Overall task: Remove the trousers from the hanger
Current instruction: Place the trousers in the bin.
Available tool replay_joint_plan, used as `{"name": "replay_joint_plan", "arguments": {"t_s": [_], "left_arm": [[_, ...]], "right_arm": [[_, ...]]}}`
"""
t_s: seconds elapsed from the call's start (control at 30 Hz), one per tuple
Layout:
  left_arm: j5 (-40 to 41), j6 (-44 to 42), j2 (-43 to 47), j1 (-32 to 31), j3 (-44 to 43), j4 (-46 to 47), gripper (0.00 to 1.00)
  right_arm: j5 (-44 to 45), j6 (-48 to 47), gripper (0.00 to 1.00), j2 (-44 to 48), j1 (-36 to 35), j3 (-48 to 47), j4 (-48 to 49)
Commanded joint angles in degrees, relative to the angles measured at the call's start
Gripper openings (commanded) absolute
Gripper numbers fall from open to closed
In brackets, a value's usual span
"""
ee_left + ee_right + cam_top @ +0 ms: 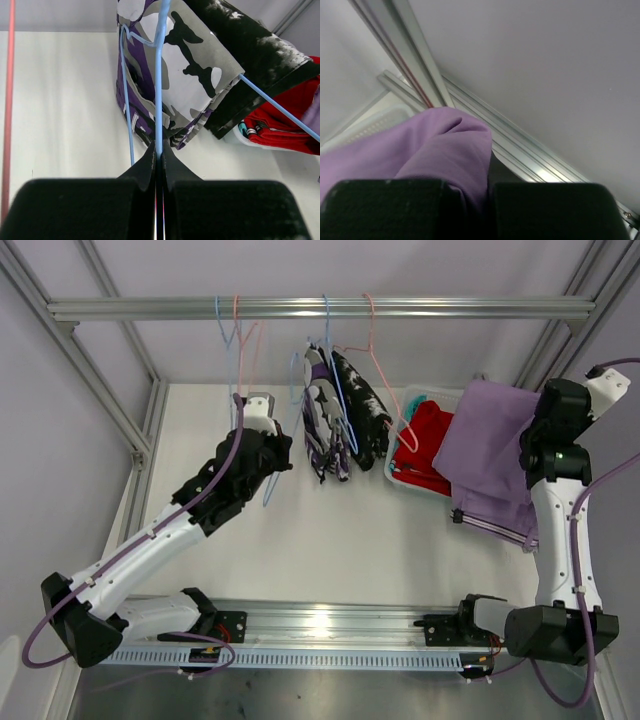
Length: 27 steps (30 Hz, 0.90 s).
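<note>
The purple-white-black print trousers (pixel 325 425) hang folded over a blue hanger (pixel 345 415) on the top rail. The black trousers with white blotches (pixel 362 410) hang on a pink hanger just to their right. My left gripper (pixel 280 455) is left of the print trousers and is shut on a blue hanger wire (pixel 159 100). The print trousers (pixel 175 65) and the black ones (pixel 260 55) show just beyond it. My right gripper (pixel 487 185) is shut on the lilac trousers (pixel 435 145). It holds them (pixel 490 450) up over the basket's right side. Red trousers (pixel 425 440) lie in the basket.
A white basket (pixel 400 478) stands at the back right of the table. Empty blue and pink hangers (pixel 236 335) hang on the aluminium rail (pixel 320 308) above my left arm. A pink hanger wire (pixel 7 100) shows at the left wrist view's left edge. Frame posts stand at both sides.
</note>
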<state>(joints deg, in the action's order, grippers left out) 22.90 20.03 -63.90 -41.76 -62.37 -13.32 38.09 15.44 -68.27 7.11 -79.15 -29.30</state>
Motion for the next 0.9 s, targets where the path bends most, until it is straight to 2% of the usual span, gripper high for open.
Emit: {"name": "replay_joint_plan", "arguments": {"t_s": [0.0,0.13,0.33,0.67,0.87], "left_arm": [[-1.9,1.0,-0.3,0.4,-2.9,1.0,0.00],[-1.9,0.7,-0.3,0.4,-3.1,0.9,0.00],[-1.7,0.5,-0.1,0.4,-3.1,0.9,0.00],[-1.4,0.3,0.8,0.4,-3.2,0.8,0.00],[-1.7,0.3,1.2,0.4,-3.3,0.8,0.00]], "right_arm": [[-1.4,1.3,0.00,0.7,1.8,-1.2,3.3],[-4.8,2.7,0.00,0.9,4.2,-1.3,2.9],[-9.8,4.1,0.00,3.6,4.3,-3.3,4.5],[-36.3,10.5,0.00,1.9,2.4,-2.7,15.0],[-45.6,10.4,0.00,-1.6,-3.8,-4.9,19.6]]}}
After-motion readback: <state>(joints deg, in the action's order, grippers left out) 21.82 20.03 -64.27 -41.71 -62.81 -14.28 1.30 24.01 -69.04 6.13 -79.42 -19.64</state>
